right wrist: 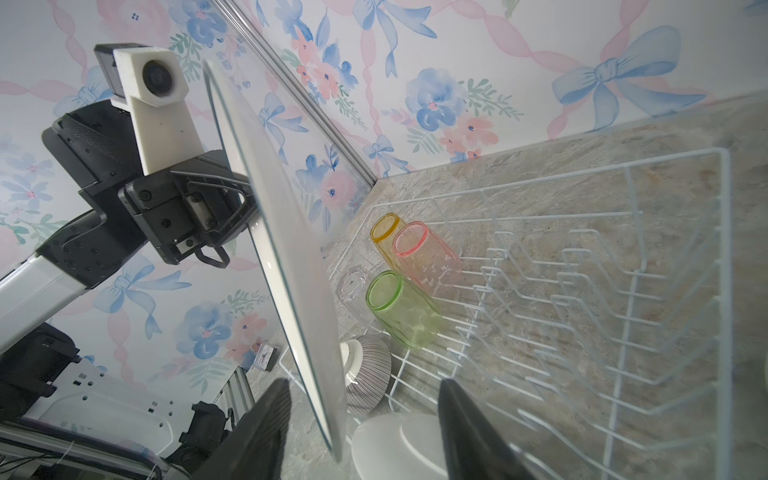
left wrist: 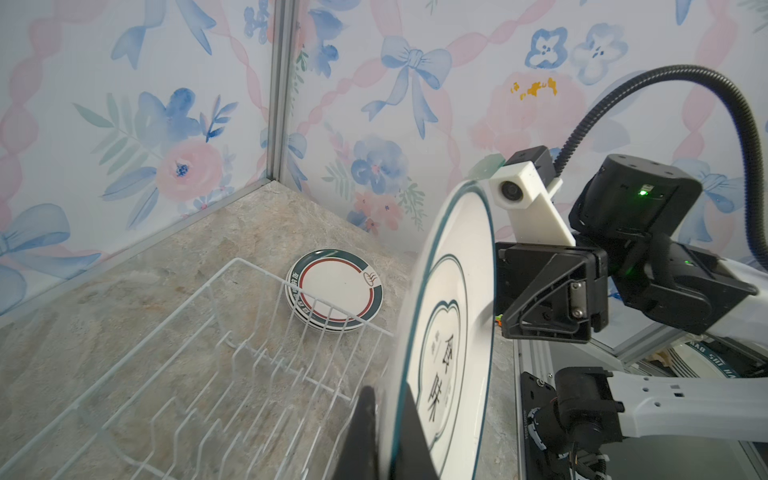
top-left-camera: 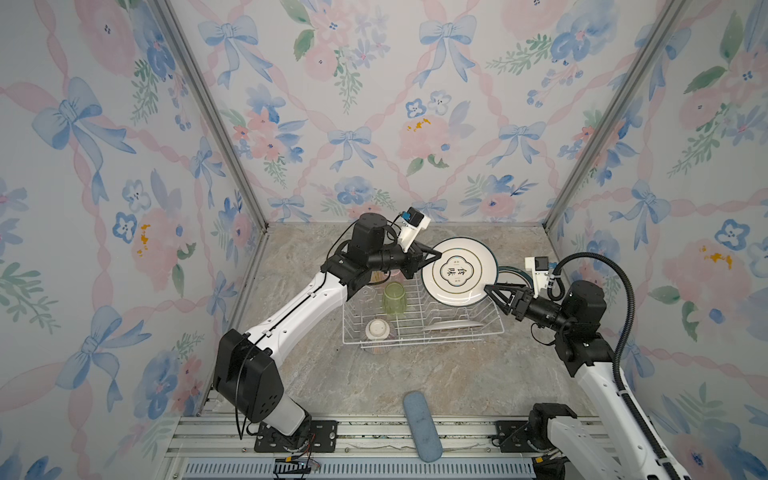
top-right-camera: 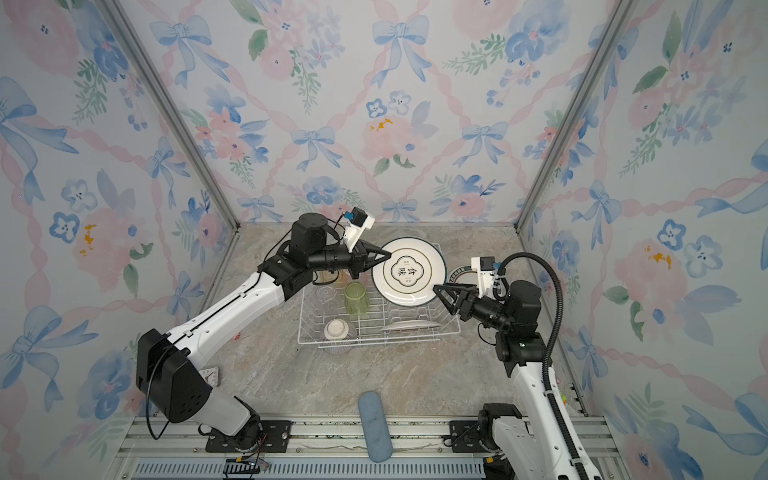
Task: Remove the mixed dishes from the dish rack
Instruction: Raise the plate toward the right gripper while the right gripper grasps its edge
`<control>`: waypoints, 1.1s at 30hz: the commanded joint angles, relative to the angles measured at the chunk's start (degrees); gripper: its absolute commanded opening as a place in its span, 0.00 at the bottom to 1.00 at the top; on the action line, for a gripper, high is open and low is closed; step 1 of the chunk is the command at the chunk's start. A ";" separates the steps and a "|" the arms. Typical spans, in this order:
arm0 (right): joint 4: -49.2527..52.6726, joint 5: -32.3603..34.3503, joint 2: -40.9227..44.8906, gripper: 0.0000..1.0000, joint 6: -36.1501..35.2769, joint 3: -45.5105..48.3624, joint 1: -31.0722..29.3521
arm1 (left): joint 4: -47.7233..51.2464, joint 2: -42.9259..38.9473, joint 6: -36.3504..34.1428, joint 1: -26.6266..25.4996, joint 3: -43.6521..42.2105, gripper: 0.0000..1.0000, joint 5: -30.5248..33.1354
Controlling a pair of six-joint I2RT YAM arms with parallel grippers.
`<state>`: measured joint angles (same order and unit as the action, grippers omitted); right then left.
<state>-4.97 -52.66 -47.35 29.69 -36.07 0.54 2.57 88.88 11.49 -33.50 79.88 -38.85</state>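
Above the dish rack [top-left-camera: 415, 338], centre-right of a top view, plate [top-left-camera: 459, 270] hung upright, left tool [top-left-camera: 436, 254] pinching its left rim. Right tool [top-left-camera: 492, 293] spread astride the lower-right rim. Glazed, stiff, likely slippery and breakable; take rim deep, squarely.

Edge-on white plate [right wrist: 291, 266] before the dish rack [right wrist: 726, 291].
The left gripper [right wrist: 248, 201] clamps its rim; the right gripper [right wrist: 365, 384] stands with jaws apart, plate edge between them. The yellow tumbler [right wrist: 384, 232], pink tumbler [right wrist: 428, 257], green tumbler [right wrist: 405, 309] and clear tumbler [right wrist: 351, 284] cluster in one rack corner, with the striped bowl [right wrist: 370, 374] near them.
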 commanded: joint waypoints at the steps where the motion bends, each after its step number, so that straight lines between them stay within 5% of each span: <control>1: -3.58 -1.69 -0.01 0.59 1.29 1.00 -0.86 | -5.76 1.35 4.18 0.56 -0.27 0.00 -5.87; 27: -7.62 -1.97 -1.34 0.23 3.97 0.61 -3.06 | -12.71 4.72 9.96 0.75 -1.86 0.00 -10.98; 33: -7.13 -0.84 -1.07 0.03 4.15 0.41 -3.11 | -12.59 4.54 9.69 0.80 -2.01 0.00 -10.81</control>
<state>-10.76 -52.73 -48.77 33.10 -35.90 -2.02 -7.68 93.45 21.32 -33.19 78.37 -47.72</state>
